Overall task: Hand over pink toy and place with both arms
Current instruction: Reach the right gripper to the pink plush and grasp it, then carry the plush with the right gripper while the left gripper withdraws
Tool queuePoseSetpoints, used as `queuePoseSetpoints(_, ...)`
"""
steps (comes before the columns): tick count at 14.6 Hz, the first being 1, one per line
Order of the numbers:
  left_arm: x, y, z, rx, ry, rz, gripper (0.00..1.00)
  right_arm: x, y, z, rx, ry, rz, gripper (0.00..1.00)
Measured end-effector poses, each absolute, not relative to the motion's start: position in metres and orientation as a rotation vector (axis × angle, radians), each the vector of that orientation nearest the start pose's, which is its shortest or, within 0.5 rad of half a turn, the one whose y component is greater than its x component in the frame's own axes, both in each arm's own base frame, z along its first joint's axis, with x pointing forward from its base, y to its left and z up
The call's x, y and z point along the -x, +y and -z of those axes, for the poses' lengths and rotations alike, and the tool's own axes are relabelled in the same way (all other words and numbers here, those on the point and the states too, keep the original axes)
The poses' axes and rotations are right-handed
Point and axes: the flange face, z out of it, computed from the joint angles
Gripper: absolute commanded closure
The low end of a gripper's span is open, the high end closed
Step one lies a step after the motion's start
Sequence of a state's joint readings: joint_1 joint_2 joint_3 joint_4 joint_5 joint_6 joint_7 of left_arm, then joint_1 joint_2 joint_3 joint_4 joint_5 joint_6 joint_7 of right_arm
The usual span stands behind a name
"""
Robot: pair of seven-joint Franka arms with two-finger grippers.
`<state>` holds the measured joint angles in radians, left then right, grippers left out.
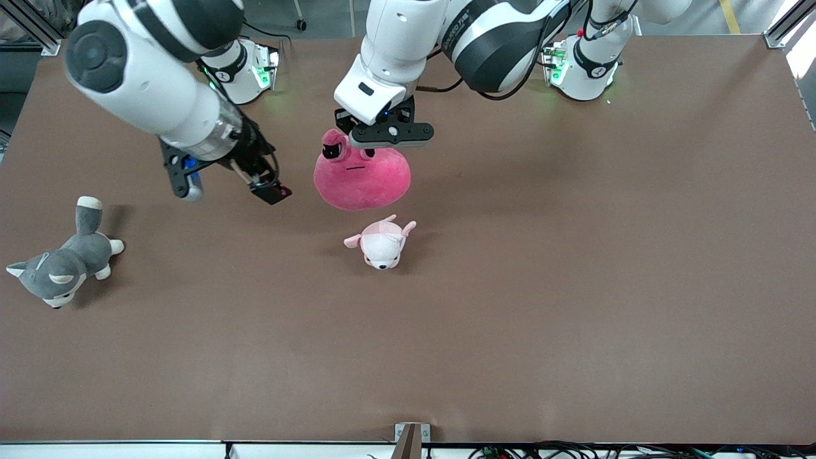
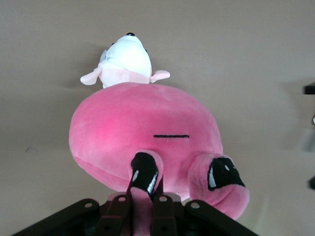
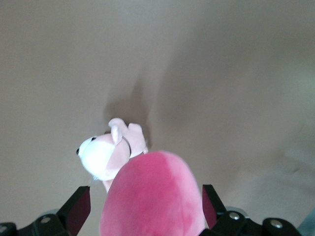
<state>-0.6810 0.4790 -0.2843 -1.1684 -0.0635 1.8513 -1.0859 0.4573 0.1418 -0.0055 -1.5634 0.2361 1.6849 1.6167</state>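
Note:
The pink toy [image 1: 362, 178] hangs in the air over the middle of the table, above the small white and pale-pink plush. My left gripper [image 1: 338, 148] is shut on one of the toy's eye nubs and holds it up; in the left wrist view the fingers [image 2: 162, 206] pinch the nub and the toy's body [image 2: 142, 123] hangs below. My right gripper [image 1: 268, 185] is open beside the toy, toward the right arm's end, a short gap away. In the right wrist view the toy [image 3: 152, 201] shows between the wide-apart fingers of that gripper [image 3: 145, 199], not touched.
A small white and pale-pink animal plush [image 1: 381, 243] lies on the table just nearer the front camera than the hanging toy; it also shows in the left wrist view [image 2: 125, 61] and the right wrist view [image 3: 106, 152]. A grey and white husky plush [image 1: 60, 264] lies at the right arm's end.

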Motion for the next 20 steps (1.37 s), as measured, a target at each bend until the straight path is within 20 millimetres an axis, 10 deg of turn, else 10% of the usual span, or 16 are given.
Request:
queuePoseSetpoints(13,-0.442,-0.559,-0.553,3.417,-0.303,-0.077,1.00,-0.495,0.351,-0.557,2.513,1.697,-0.331,0.17)
queuePoseSetpoints(20,-0.442,-0.559,-0.553,3.417,-0.303,-0.077,1.00,-0.491,0.351,-0.558,2.514,1.696,-0.331,0.97)
